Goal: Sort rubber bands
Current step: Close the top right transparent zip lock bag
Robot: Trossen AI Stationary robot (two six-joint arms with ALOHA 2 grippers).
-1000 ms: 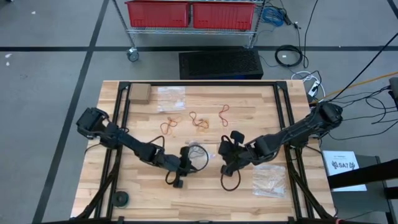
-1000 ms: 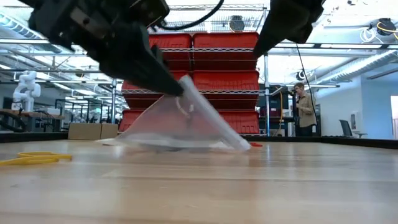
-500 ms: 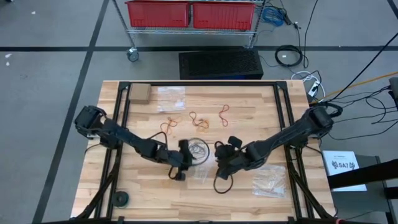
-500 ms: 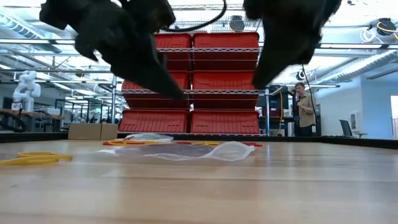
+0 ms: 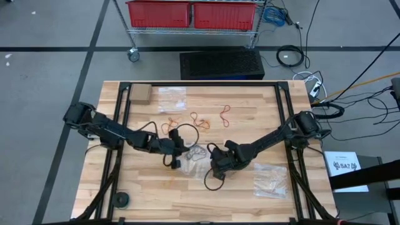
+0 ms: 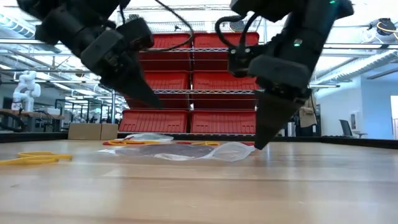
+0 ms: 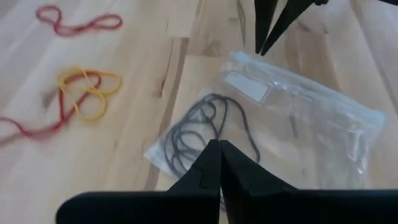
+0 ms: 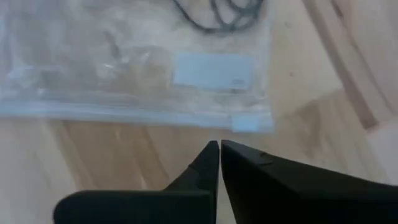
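Clear zip-top plastic bag (image 7: 292, 134) laid flat mid-tabletop (image 5: 150, 194), dark rubber bands (image 7: 199, 134) seen inside; loose red and yellow rubber bands (image 7: 78, 93) left beside it, apparently unsorted

Left pincer (image 7: 219, 152) and right pincer (image 8: 219, 152) both clenched, empty, poised at opposite bag edges, likely for regrasp

Hardly any writing can be read. A white sheet (image 5: 345, 169) lies on the floor just beside the table's (image 5: 150, 197) right edge, and it carries a dark printed line that looks like "5A7" followed by a small mark; the characters are too small to be sure of. A clear bag (image 8: 134, 68) lying on the table has a pale rectangular label patch (image 8: 213, 69) near its seal strip, and that patch shows no legible print. The red bins (image 5: 194, 14) on the shelf beyond the table's far edge show no readable markings.
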